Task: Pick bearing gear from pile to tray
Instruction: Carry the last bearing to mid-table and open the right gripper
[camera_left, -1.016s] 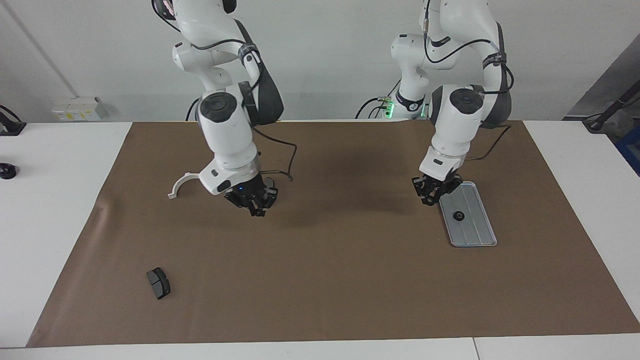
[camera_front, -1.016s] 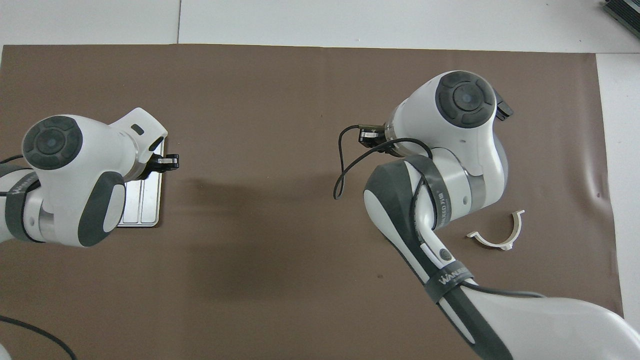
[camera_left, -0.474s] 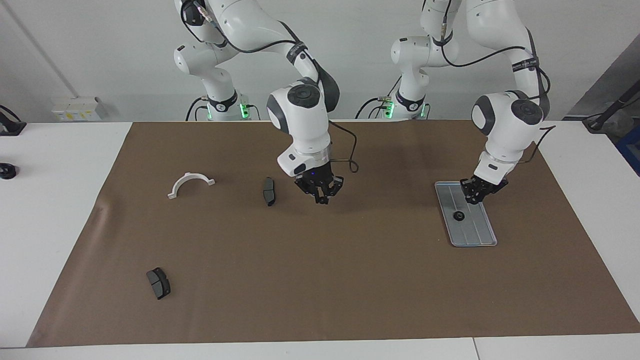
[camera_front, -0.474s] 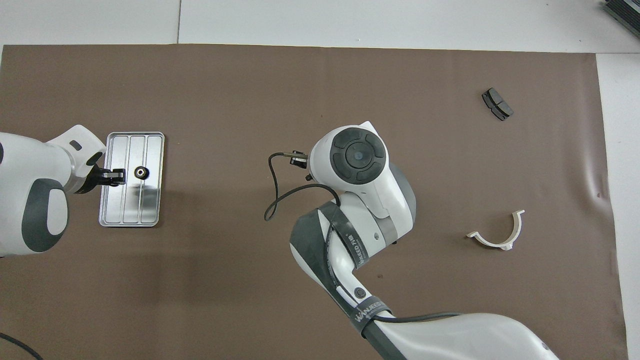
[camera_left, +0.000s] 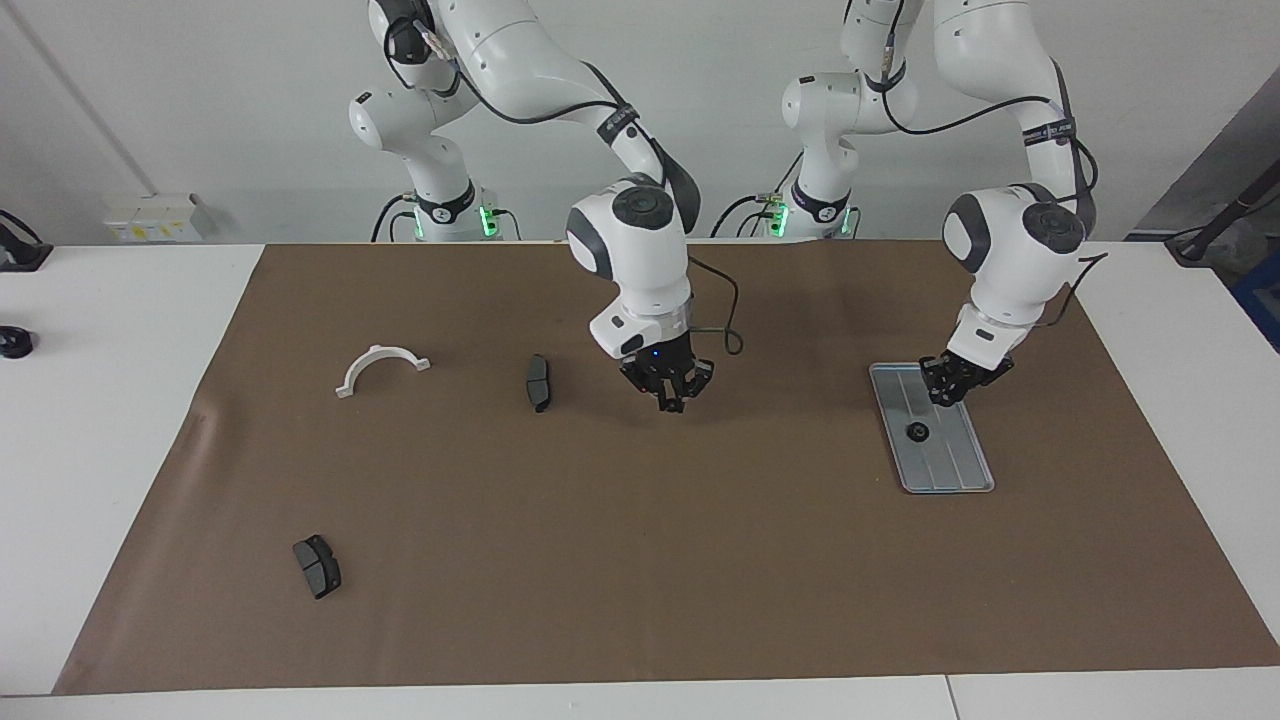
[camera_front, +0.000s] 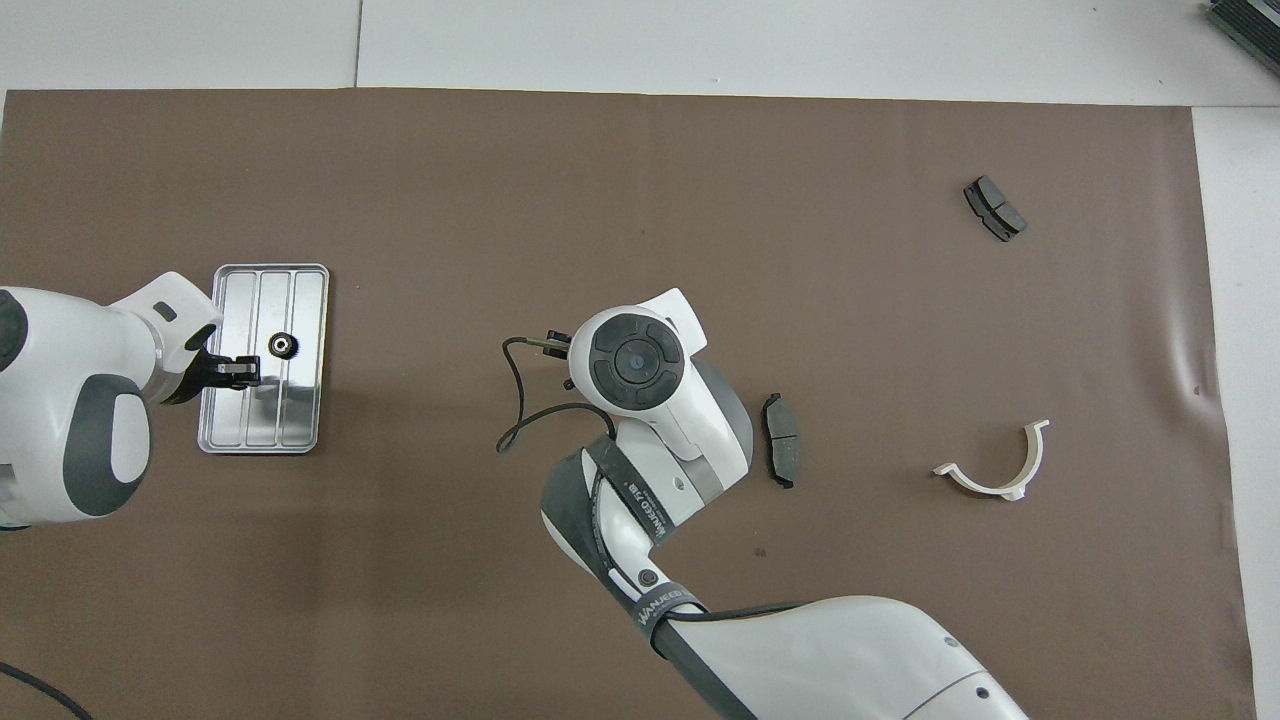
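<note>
Since one gear (camera_left: 915, 431) already sits in the tray (camera_left: 958, 478), our left gripper (camera_left: 952, 386) hovers over it, fingers unreadable. Right gripper (camera_left: 672, 386) hangs mid-mat (camera_left: 640, 560), can't tell either.

Centre frame, the right gripper (camera_left: 672, 396) hangs low over bare brown mat (camera_left: 640, 560). Just to its picture-left lies a dark pad (camera_left: 538, 382), then the white bracket (camera_left: 381, 367). Lower left, a second pad (camera_left: 317, 566) sits alone. Over at the right, the left gripper (camera_left: 950, 388) hovers above the tray's (camera_left: 950, 470) upper end, one gear (camera_left: 916, 432) resting on the tray.
</note>
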